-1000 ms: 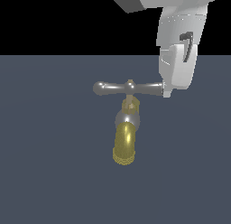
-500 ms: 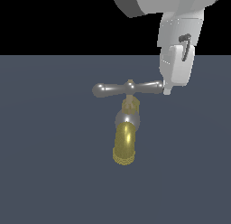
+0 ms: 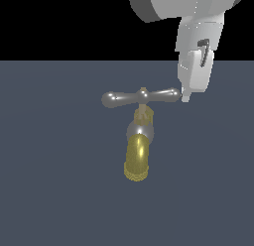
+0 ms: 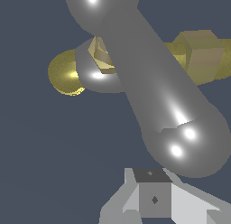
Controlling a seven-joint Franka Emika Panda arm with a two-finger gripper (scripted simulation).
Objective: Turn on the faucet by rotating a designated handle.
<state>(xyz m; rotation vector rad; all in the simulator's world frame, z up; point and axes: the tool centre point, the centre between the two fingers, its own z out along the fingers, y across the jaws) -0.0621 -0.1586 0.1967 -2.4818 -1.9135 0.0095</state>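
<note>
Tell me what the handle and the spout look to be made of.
The handle looks like polished silver-grey metal: smooth, with bright highlights on its rounded ends. The spout looks like glossy yellow brass, with a sheen along its length and a ridged rim. As simulator renders, these are only apparent materials.

Exterior view: raised, mid-distance, faces the brass-spouted faucet (image 3: pixel 137 158) head-on | Wrist view: close under the glossy silver-grey crossbar handle (image 4: pixel 153 92), bulb nearest | Shared: handle, spout.
</note>
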